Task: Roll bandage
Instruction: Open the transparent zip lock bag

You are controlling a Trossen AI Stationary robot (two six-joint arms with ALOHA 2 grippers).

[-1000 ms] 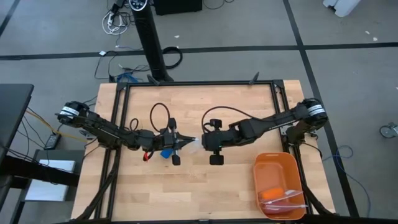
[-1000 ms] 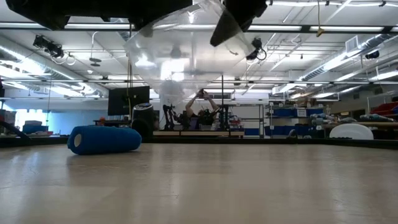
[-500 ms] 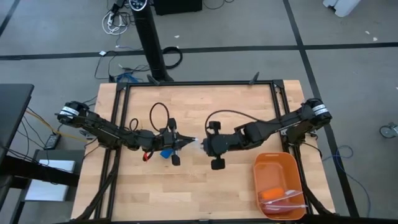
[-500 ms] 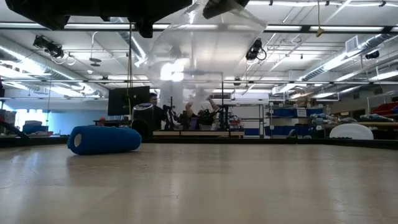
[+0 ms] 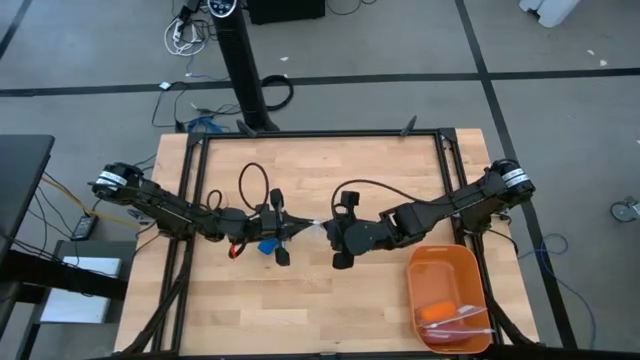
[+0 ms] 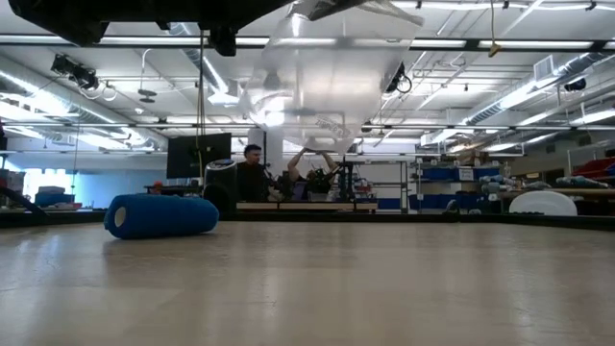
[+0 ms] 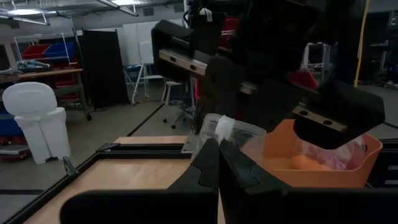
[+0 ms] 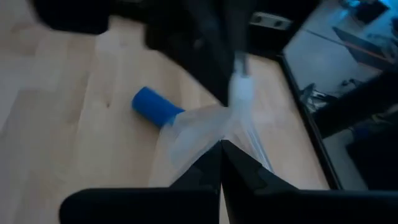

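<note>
The bandage is a short bright blue roll (image 5: pixel 267 246) lying on its side on the wooden table, below my left gripper; it also shows in the low view (image 6: pixel 161 215) and the right wrist view (image 8: pixel 155 107). No gripper touches it. My left gripper (image 5: pixel 297 228) and my right gripper (image 5: pixel 326 232) meet tip to tip at mid table, both shut on a clear plastic bag (image 5: pixel 312 229). The bag hangs above the table (image 6: pixel 327 86). My left gripper pinches an edge of the clear bag (image 7: pixel 225 129) between its two fingers, coming level from the table's left. The bag hangs below, clear of the table. My right gripper pinches the bag's gathered top (image 8: pixel 227 127) between its two fingers, coming from the table's right, opposite the left gripper. The bag spreads out below the fingers, lifted clear.
An orange tray (image 5: pixel 447 290) with an orange item and clear plastic in it stands at the near right. A black frame rail (image 5: pixel 320 135) runs around the table. A person (image 6: pixel 252 173) shows in the room far behind.
My right arm has risen a little and turned its gripper, still shut on the bag beside the left gripper. The hanging bag has shifted and changed shape, narrower now. The blue roll has stayed where it was.
</note>
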